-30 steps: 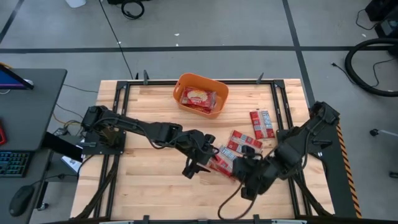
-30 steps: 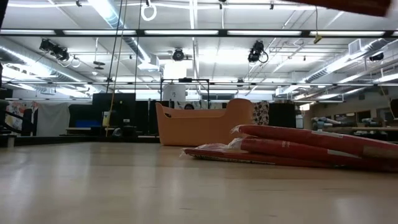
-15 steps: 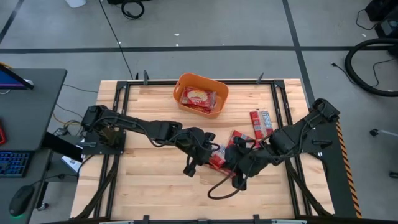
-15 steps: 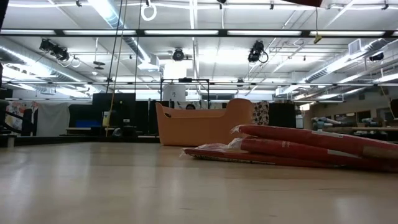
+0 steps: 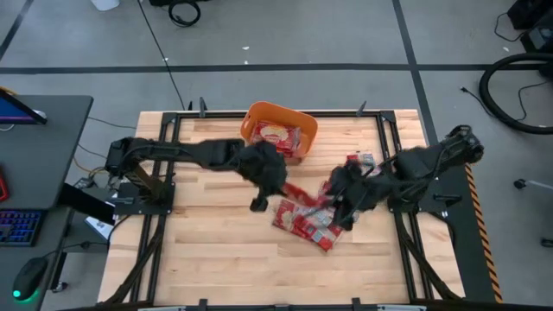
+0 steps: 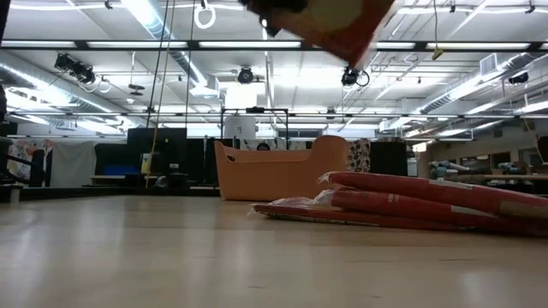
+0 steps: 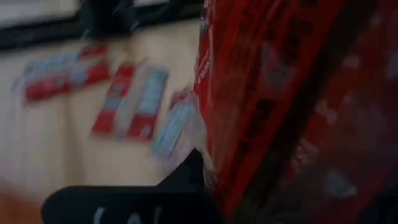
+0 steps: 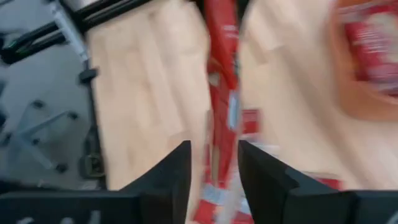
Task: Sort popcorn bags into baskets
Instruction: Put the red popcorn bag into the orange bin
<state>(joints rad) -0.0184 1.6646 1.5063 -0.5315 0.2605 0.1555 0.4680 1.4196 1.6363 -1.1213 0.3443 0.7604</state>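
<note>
A red popcorn bag (image 5: pixel 302 193) is off the table between my two grippers; it also shows at the top of the low view as the bag (image 6: pixel 330 21). My left gripper (image 5: pixel 275 183) is shut on its end toward the table's left. My right gripper (image 5: pixel 339 203) is at the other end. In the right wrist view its fingers (image 8: pixel 183 168) stand apart, with the bag (image 8: pixel 222 56) edge-on between them. The orange basket (image 5: pixel 302 123) stands at the far middle with bags lying in it. More bags (image 5: pixel 307 226) lie flat on the table below. My left gripper has the bag by its end toward the table's left, and the red film (image 7: pixel 233 174) runs right beside one dark finger (image 7: pixel 186 180). The bag is lifted clear of the table and stands on edge. My right gripper's fingers flank the bag; whether they touch it I cannot tell.
A loose pile of bags (image 6: pixel 411 205) lies right of the table's middle. Two more bags (image 5: pixel 363 168) lie farther right, near my right arm. The basket (image 6: pixel 274 171) stands behind the pile. Bare wood stretches across the near and left parts of the table.
My left gripper has gone toward the far edge, away from the pile and nearer the basket, and now has the lifted bag. My right gripper has also moved toward the far edge. In the low view the bag has come lower and toward the picture's left.
</note>
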